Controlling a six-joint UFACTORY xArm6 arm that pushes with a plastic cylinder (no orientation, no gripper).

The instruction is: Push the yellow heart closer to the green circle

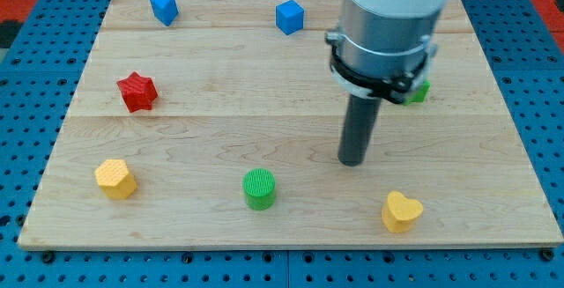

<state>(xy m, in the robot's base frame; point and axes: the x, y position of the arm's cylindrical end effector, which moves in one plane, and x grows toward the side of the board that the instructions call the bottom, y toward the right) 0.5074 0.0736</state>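
The yellow heart lies near the board's bottom edge at the view's right. The green circle stands near the bottom edge, left of the heart, with a wide gap between them. My tip rests on the board above and between them, up and left of the heart and up and right of the green circle, touching neither.
A yellow hexagon sits at the bottom left. A red star is at the left. A blue triangle and a blue cube are at the top. A green block is partly hidden behind the arm at the right.
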